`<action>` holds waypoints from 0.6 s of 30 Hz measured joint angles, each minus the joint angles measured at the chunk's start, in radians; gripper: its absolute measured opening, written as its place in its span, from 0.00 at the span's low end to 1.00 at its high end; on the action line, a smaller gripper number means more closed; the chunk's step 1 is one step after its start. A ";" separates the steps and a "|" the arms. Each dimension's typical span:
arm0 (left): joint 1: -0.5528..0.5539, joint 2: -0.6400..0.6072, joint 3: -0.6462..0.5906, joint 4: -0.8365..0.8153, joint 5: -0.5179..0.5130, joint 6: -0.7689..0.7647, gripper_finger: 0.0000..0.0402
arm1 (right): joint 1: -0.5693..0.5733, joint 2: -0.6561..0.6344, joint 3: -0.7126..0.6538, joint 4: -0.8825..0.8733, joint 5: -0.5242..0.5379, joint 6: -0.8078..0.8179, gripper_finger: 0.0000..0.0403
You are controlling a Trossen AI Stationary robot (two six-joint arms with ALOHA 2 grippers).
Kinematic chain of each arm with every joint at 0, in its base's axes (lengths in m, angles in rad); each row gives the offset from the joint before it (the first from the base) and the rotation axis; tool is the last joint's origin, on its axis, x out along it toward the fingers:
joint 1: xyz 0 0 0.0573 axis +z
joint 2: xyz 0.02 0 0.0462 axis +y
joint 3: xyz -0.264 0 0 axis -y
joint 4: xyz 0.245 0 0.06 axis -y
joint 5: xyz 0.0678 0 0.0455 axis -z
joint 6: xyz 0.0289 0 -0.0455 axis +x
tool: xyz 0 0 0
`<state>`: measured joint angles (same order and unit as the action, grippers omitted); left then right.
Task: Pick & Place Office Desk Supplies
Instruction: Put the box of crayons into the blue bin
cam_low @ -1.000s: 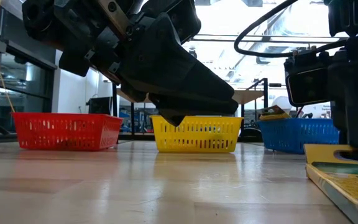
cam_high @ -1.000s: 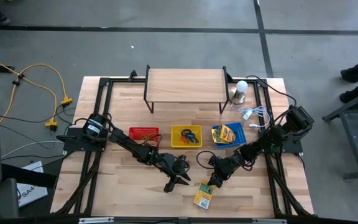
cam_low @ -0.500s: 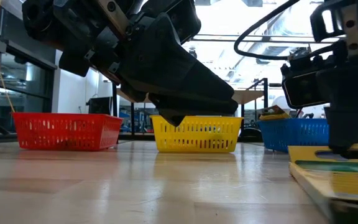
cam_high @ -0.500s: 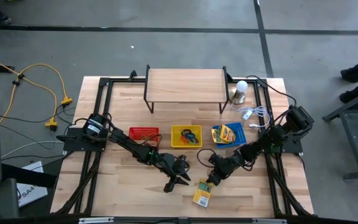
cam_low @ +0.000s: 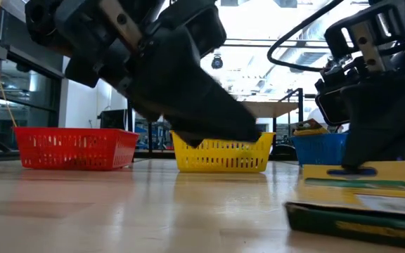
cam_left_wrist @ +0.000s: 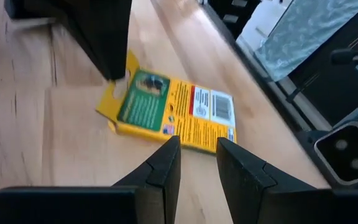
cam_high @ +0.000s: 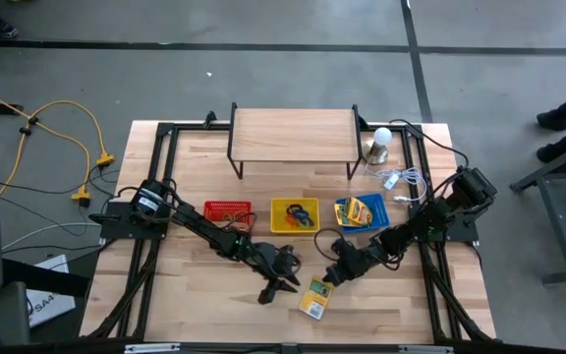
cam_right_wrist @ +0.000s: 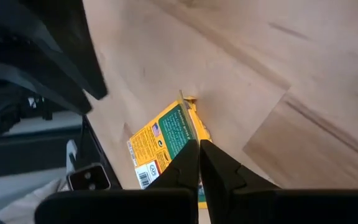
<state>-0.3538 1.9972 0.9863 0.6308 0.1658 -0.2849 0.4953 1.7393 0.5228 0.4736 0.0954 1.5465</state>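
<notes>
Crayon box lies on the table at my right end effector, whose fingers are pinched on its upper edge; its far end rests on the surface, front and centre. In the low view the box rests on the wood. My left end effector waits just beside it, fingers slightly spread, holding nothing. Behind stand the red basket, yellow basket and blue basket.
</notes>
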 joint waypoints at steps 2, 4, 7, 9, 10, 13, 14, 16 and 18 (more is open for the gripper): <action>0.000 0.000 0.000 -0.031 0.000 -0.002 0.25 | 0.000 0.000 0.000 0.000 0.021 0.014 0.01; 0.000 0.000 0.000 -0.067 0.000 -0.019 0.25 | -0.001 0.000 0.000 0.001 0.041 0.024 0.01; 0.000 0.000 -0.001 -0.118 0.000 -0.041 0.25 | -0.001 0.000 0.000 0.005 0.047 0.024 0.01; 0.000 0.000 -0.001 -0.136 0.000 -0.061 0.25 | -0.001 0.000 0.000 0.012 0.051 0.023 0.01; 0.000 0.000 -0.001 -0.141 0.000 -0.072 0.25 | -0.001 0.000 -0.001 0.021 0.061 0.020 0.01; 0.002 0.000 -0.001 -0.144 0.017 -0.081 0.25 | -0.001 0.002 -0.002 0.054 0.084 0.007 0.01; 0.002 0.000 -0.001 -0.145 0.025 -0.083 0.25 | -0.001 0.003 -0.003 0.070 0.090 0.000 0.01; 0.003 0.000 -0.001 -0.144 0.041 -0.088 0.25 | -0.001 0.003 -0.003 0.095 0.097 -0.004 0.01; 0.005 0.000 -0.001 -0.144 0.043 -0.090 0.25 | -0.001 0.003 -0.003 0.104 0.105 -0.005 0.01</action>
<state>-0.3489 1.9972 0.9855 0.4866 0.2087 -0.3750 0.4946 1.7420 0.5203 0.5772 0.2002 1.5417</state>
